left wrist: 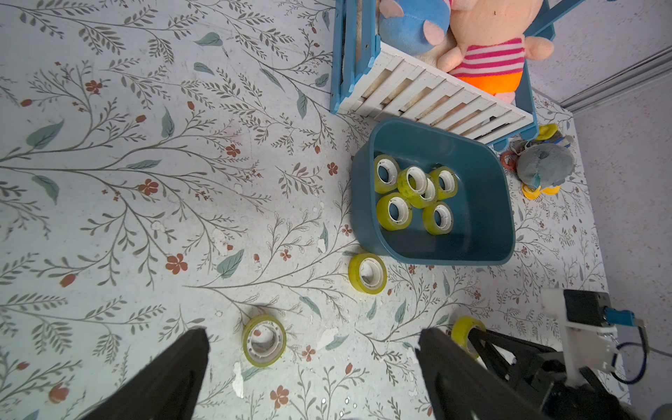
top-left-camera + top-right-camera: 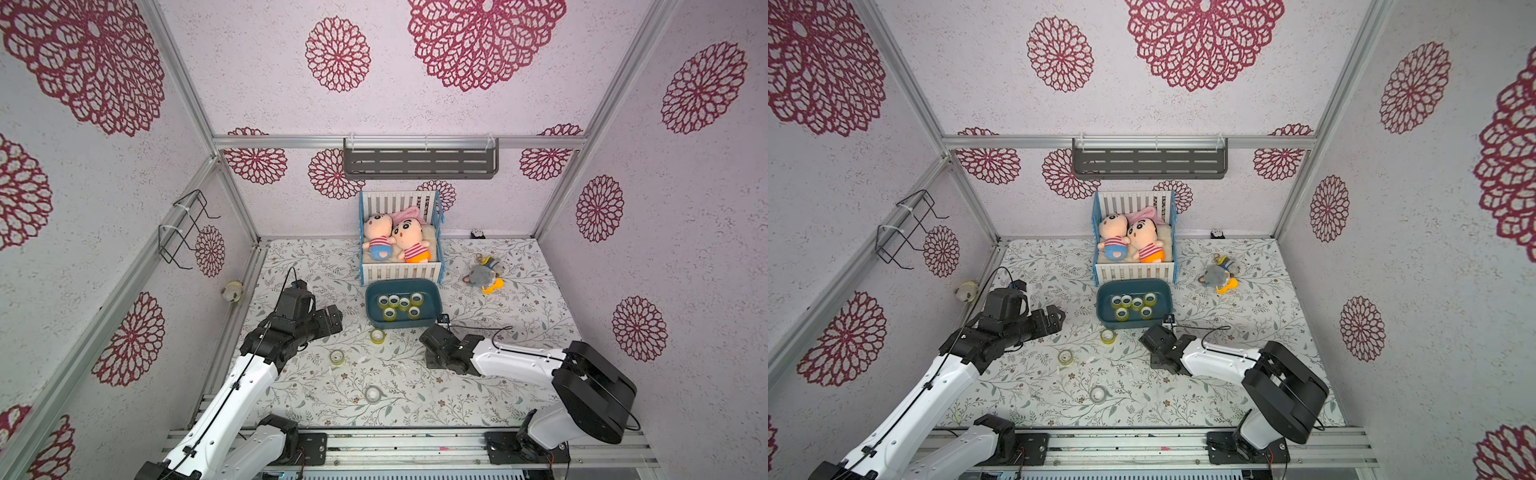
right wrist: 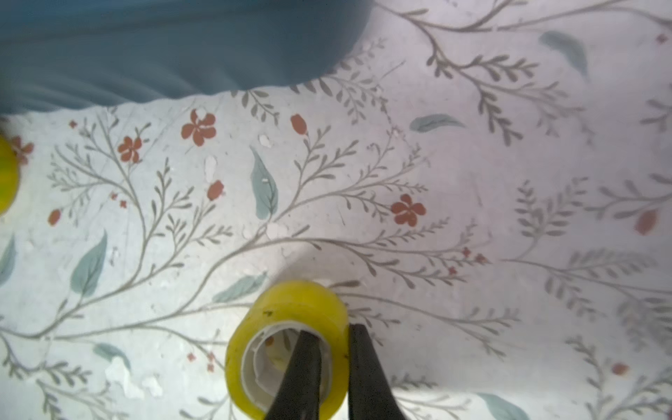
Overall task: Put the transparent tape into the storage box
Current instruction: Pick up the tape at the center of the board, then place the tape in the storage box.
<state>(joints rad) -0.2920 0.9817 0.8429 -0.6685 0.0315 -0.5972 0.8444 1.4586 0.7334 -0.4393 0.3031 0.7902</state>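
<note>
The right arm [image 2: 511, 361] reaches in low, and the right jaws are pinched on the wall of a transparent tape roll [image 3: 302, 302]: one jaw inside the white core, one against the outer face. This roll sits just off the near right corner of the storage box [image 2: 436, 297]. Whether it rests on the desk [image 2: 519, 395] I cannot tell.

Six rolls [image 2: 404, 303] crowd the box's left and middle, leaving bare floor along its right wall. The toy crib [image 2: 401, 272] stands just beside the box's far rim.

Three loose rolls lie on the desk: one [image 2: 377, 336] just beside the near rim and two [image 2: 337, 357] [image 2: 372, 393] nearer. The left jaws hover wide open left of the box. Right of it the desk is open as far as a plush toy [image 2: 484, 276].
</note>
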